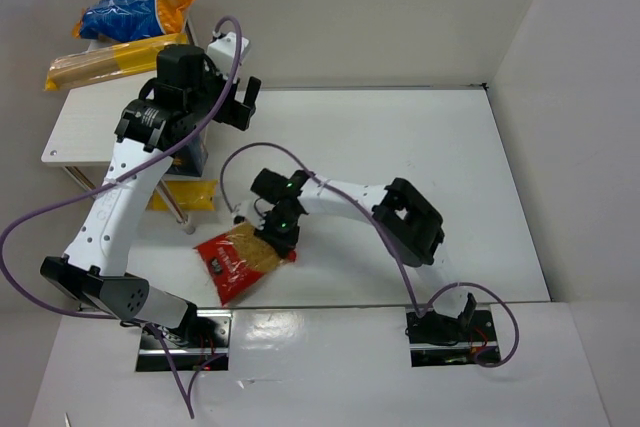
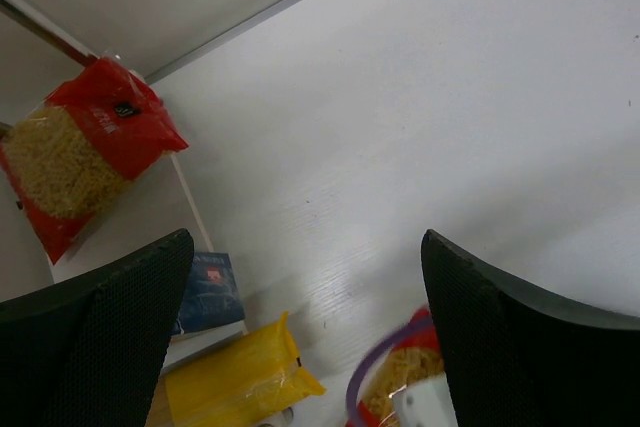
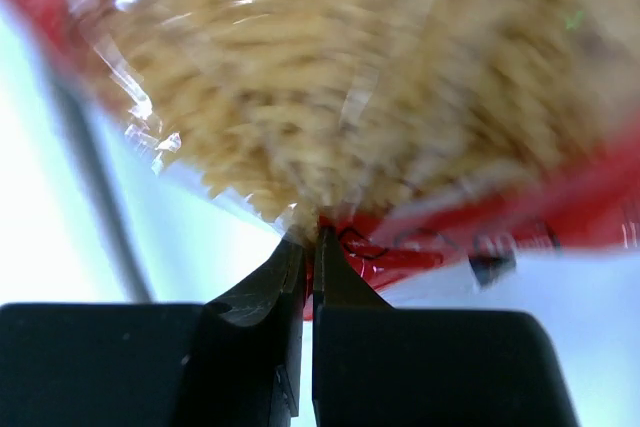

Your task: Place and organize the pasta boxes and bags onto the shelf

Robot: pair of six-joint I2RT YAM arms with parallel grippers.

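The shelf (image 1: 85, 122) stands at the far left. On its white top board lie a blue-and-orange bag (image 1: 135, 12) and a long yellow spaghetti bag (image 1: 105, 64). In the left wrist view a clear bag with a red label (image 2: 85, 152) lies on a tier below that board. A yellow pack (image 1: 188, 195) and a blue pack (image 1: 197, 155) sit on a lower tier. My left gripper (image 1: 240, 102) hangs open and empty (image 2: 310, 347) above the shelf's right end. My right gripper (image 1: 280, 235) is shut on the edge of another clear red-label pasta bag (image 1: 238, 262), which fills the right wrist view (image 3: 350, 77).
White walls enclose the table (image 1: 400, 147) at the back and right. A purple cable (image 1: 250, 152) loops over the table between the arms. The shelf's thin metal leg (image 1: 178, 209) stands beside the yellow pack.
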